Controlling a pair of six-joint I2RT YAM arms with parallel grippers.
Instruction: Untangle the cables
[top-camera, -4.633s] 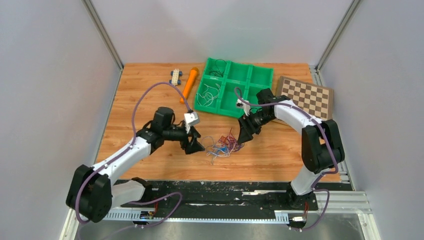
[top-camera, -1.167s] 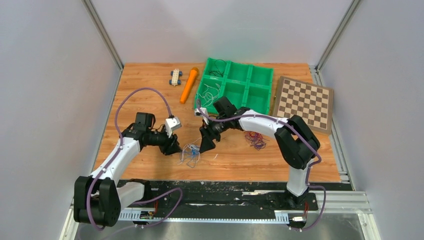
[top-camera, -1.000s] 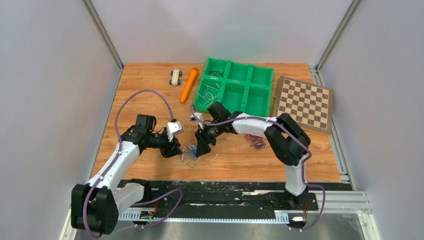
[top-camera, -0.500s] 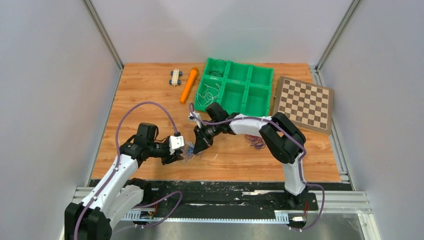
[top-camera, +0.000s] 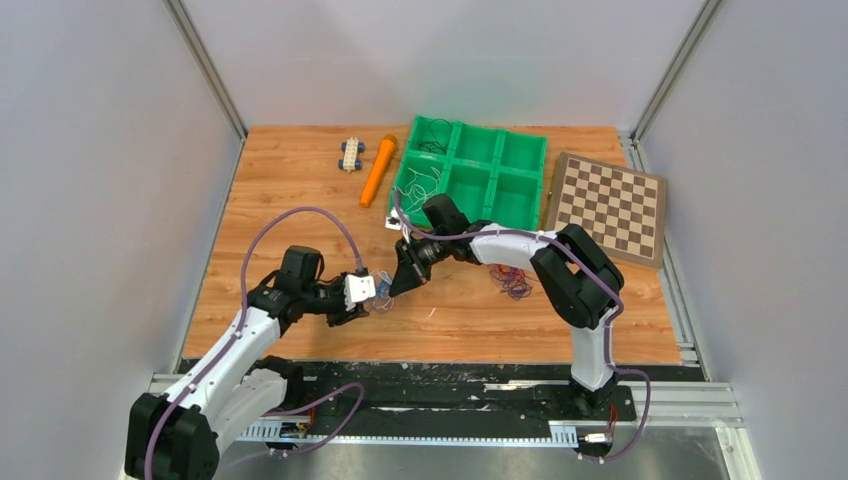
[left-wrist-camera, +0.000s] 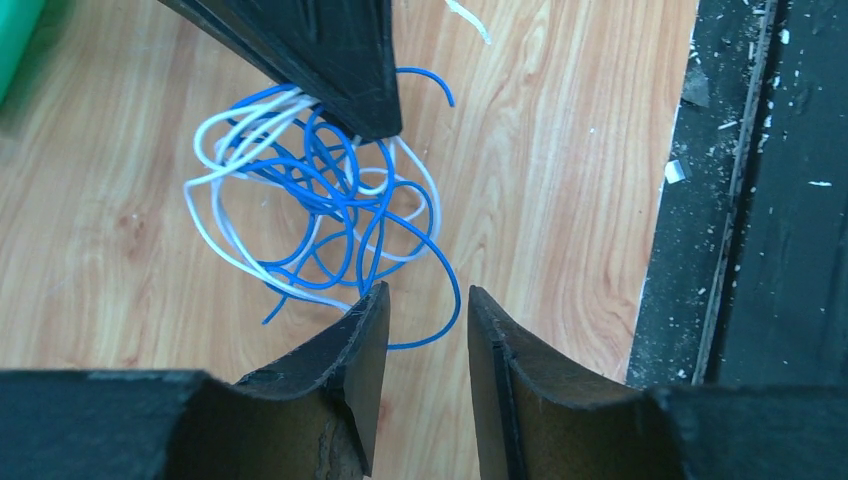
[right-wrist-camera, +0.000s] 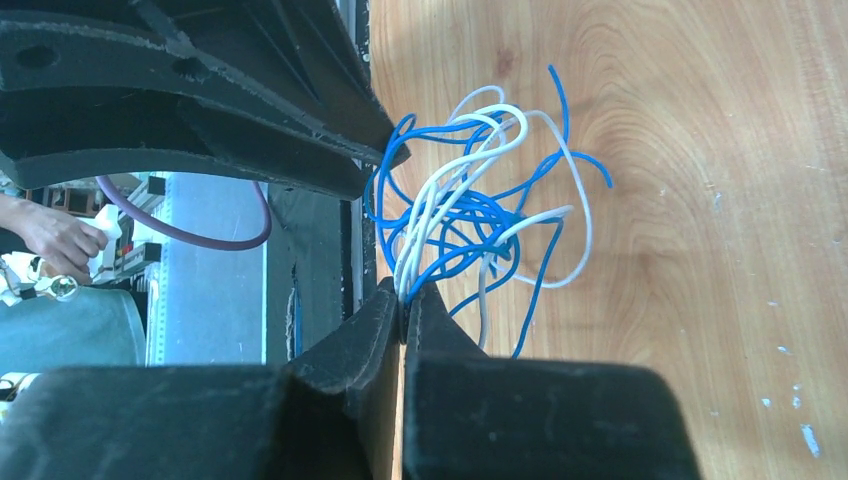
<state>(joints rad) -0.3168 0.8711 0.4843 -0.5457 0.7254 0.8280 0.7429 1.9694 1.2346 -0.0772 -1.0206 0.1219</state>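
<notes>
The right gripper (right-wrist-camera: 403, 298) is clamped on the blue-and-white cables (left-wrist-camera: 320, 210). Their loose clump runs lengthwise toward the left gripper (left-wrist-camera: 425, 305), whose jaws stand slightly apart.

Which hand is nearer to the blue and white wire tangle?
Right. The right hand is shut on white strands of the tangle; the open left hand sits just short, opposite.

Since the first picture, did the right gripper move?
Yes. The right gripper went left along the tray's near wall, from near its middle to its left corner, and is shut on the wires.
</notes>
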